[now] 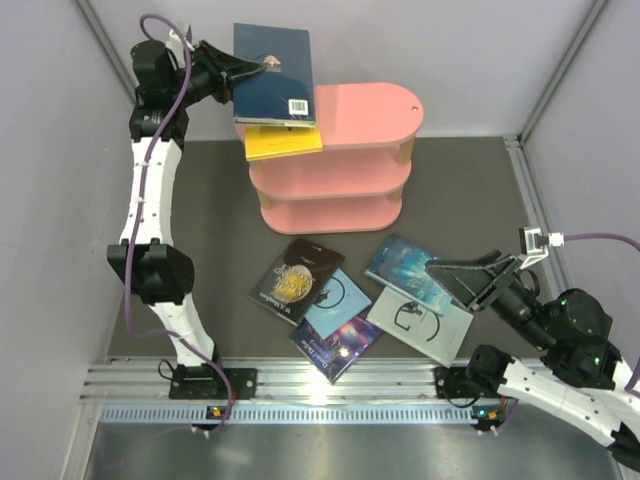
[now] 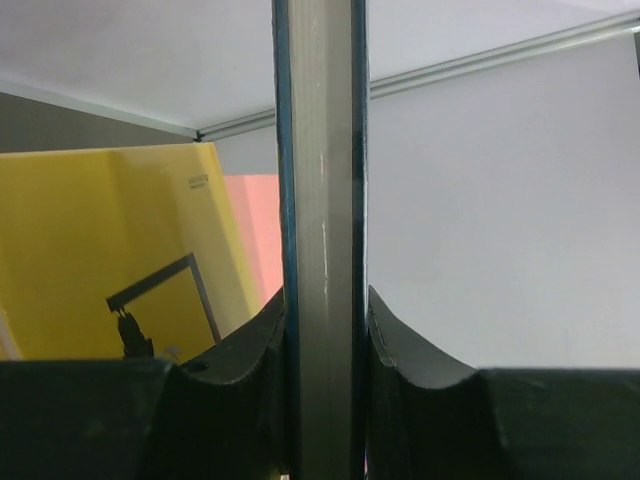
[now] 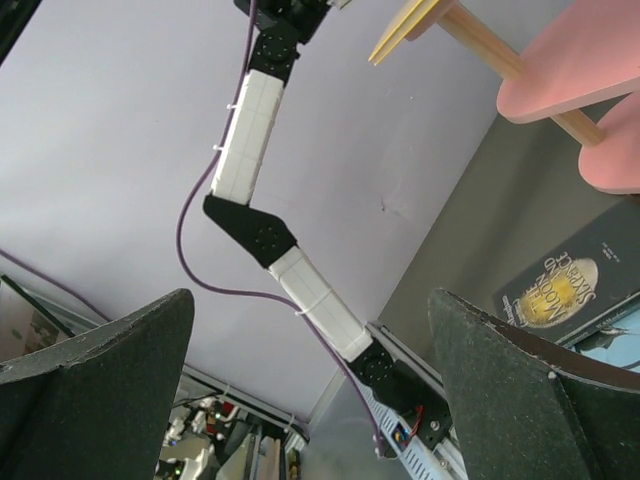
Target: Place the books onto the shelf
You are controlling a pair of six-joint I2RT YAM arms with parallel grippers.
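Here, upper left, our left gripper (image 1: 258, 68) clamps the navy book (image 1: 278, 85) at the shelf (image 1: 375, 112). Our right gripper (image 1: 455, 283) stands apart.

just past the left gripper (image 1: 250, 68), the yellow book (image 1: 283, 141) covers the shelf (image 1: 370, 110) top's near end; beyond it, bare board.

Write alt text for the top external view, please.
The left gripper holds a navy book above the top tier of the pink shelf, where a yellow book already lies. The open right gripper hovers over five books scattered on the dark table in front of the shelf.
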